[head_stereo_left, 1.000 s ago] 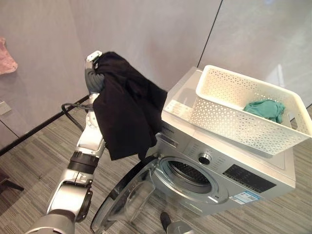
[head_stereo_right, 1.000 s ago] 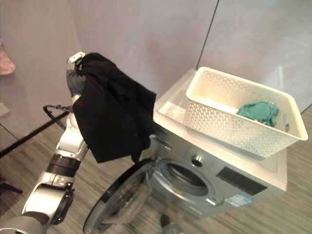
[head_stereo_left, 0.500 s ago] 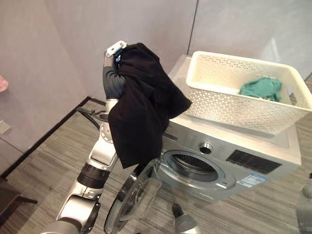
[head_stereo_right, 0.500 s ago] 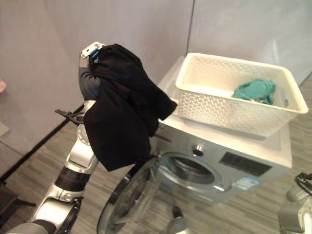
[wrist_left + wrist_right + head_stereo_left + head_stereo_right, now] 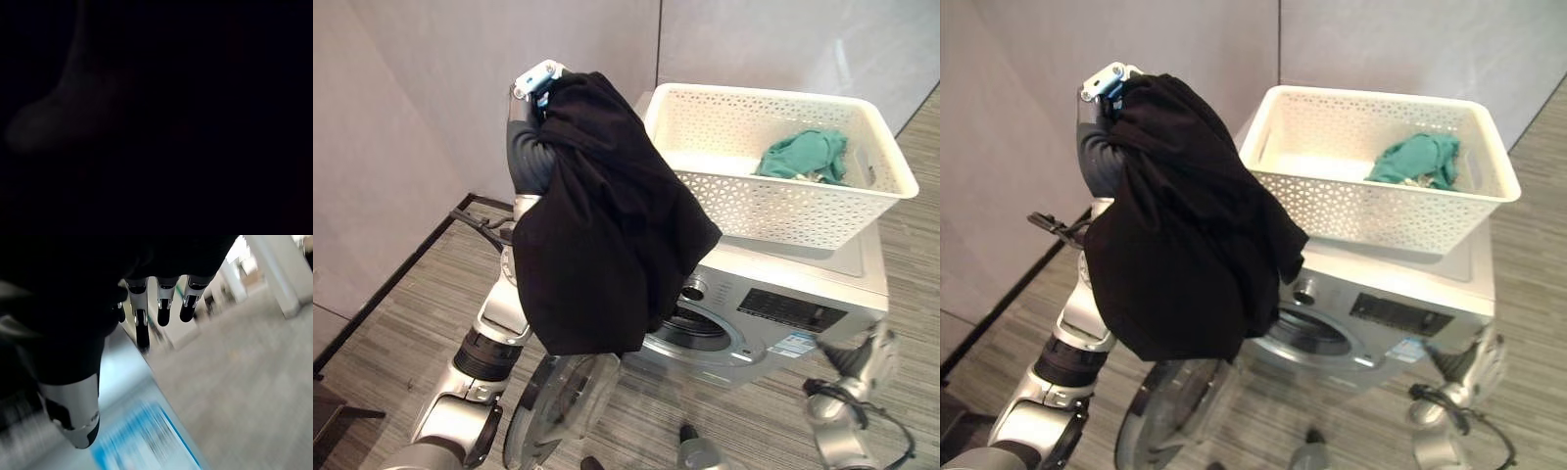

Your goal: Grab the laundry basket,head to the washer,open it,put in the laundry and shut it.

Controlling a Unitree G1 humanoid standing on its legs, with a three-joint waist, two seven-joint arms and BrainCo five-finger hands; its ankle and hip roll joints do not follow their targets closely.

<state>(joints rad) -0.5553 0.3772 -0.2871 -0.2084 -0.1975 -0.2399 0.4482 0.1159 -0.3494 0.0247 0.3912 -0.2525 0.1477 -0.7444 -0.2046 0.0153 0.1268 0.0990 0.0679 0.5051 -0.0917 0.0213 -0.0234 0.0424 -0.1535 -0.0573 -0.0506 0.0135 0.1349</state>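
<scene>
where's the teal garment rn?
The teal garment lies inside the white laundry basket just right of its centre, in both eye views. The basket sits on top of the washer.

Near-total darkness in the left wrist view: a dark covering (image 5: 195,122) lies across almost everything the camera sees, with no edge, seam or texture to be made out in it. Toward one side a faint, slightly paler rounded patch (image 5: 39,127) shows through the black, and a dim narrow streak (image 5: 73,44) rises from it toward the frame's edge. What the patch and the streak are cannot be told; they are too dim and soft to name. Whether the covering touches the lens or hangs just before it cannot be told either.
</scene>
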